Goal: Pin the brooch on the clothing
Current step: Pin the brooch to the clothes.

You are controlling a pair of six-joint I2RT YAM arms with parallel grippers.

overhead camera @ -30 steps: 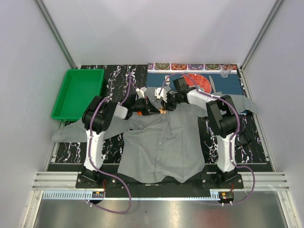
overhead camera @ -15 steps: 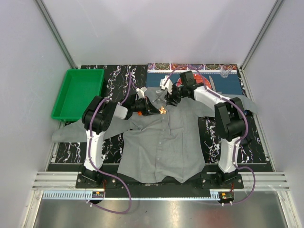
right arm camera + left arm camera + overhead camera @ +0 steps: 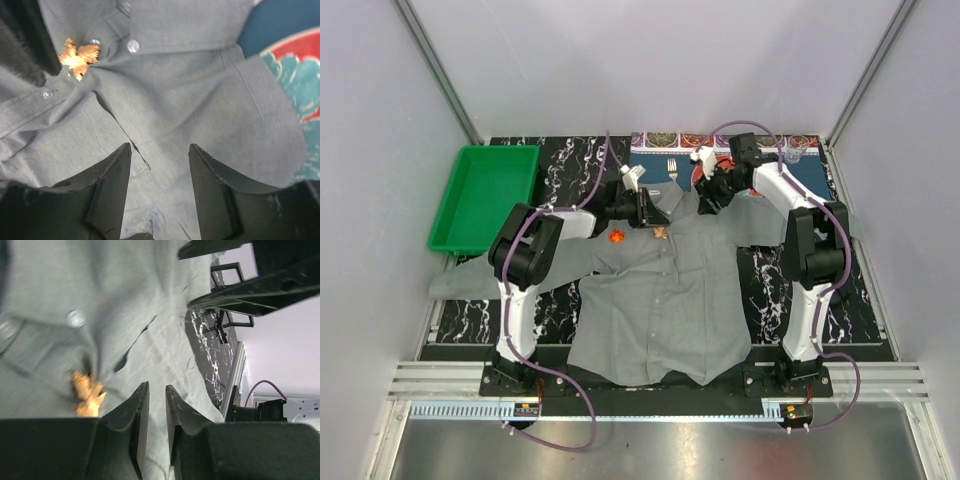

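The grey shirt [image 3: 660,300] lies spread flat on the table, collar toward the back. A small gold brooch [image 3: 661,233] sits on its button placket just below the collar; it also shows in the left wrist view [image 3: 86,392] and the right wrist view [image 3: 79,56]. My left gripper [image 3: 653,212] hovers just behind-left of the brooch, jaws a narrow gap apart [image 3: 156,386] with nothing between them. My right gripper [image 3: 704,203] is open and empty [image 3: 159,146] over the shirt's right shoulder, apart from the brooch.
A small orange-red item [image 3: 616,237] lies on the shirt left of the brooch. A green tray [image 3: 485,195] stands at the back left. A blue patterned placemat [image 3: 795,178] with a fork [image 3: 672,166] lies at the back right on the black marbled mat [image 3: 560,160].
Both grippers have drawn back from the brooch: the right one swung to the back right, the left one moved back. The brooch stays on the shirt. The orange-red item now lies uncovered.
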